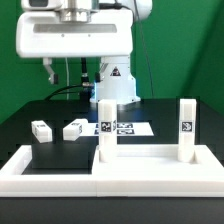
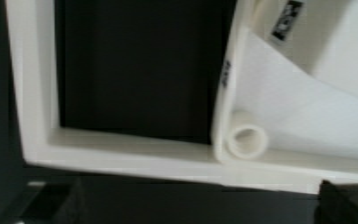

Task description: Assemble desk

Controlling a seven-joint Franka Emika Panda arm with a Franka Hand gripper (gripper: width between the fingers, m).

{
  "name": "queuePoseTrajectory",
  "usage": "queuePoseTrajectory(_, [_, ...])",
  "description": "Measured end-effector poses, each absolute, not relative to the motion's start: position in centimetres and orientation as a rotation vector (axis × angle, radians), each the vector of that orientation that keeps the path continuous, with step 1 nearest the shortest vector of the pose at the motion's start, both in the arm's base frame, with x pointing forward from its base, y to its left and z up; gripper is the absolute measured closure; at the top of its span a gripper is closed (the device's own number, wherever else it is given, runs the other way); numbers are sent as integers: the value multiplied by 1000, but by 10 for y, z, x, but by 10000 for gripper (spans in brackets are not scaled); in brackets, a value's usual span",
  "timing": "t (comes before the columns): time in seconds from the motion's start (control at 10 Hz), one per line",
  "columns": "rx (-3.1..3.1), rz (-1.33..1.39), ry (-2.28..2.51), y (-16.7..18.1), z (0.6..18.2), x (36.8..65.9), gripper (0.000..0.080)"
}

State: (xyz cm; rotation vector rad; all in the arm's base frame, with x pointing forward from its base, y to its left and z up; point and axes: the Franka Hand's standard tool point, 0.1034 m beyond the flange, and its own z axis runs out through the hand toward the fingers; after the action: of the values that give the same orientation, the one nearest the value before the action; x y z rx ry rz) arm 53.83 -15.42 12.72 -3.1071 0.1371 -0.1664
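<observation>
The desk's white tabletop (image 1: 150,152) lies at the front right of the exterior view, with two legs (image 1: 104,125) (image 1: 186,125) standing upright on its far corners. Two more legs (image 1: 41,129) (image 1: 73,128) lie loose on the black table. My gripper (image 1: 67,75) hangs high above them, open and empty. In the wrist view my gripper (image 2: 179,205) shows only dark fingertips (image 2: 357,200) at the frame's corners, nothing between them. Beyond them a broad white face, apparently the tabletop (image 2: 318,110), carries a marker and a round open socket (image 2: 243,140).
The long low white wall (image 1: 50,175) runs along the front, and its corner (image 2: 87,150) encloses black table in the wrist view. The marker board (image 1: 125,128) lies flat behind the upright legs. The robot's base (image 1: 115,80) and cables stand at the back.
</observation>
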Motion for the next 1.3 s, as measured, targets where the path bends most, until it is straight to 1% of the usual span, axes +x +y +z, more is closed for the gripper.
queuePoseTrajectory(0.1, [-3090,-147,264,-153,121,533,150])
queuePoseTrajectory(0.5, [-3088,-133,251,-150,120,533,150])
queuePoseTrajectory(0.6, [-3080,-98,247,-151,117,528,150])
queuePoseTrajectory(0.7, [-3070,-54,261,-162,107,515,150])
queuePoseTrajectory(0.8, [-3035,72,298,-168,98,498,150])
queuePoseTrajectory(0.9, [-2988,213,324,-165,96,491,150])
queuePoseTrajectory(1.1, [-2925,377,328,-156,101,500,150])
queuePoseTrajectory(1.3, [-2862,539,306,-151,98,496,150])
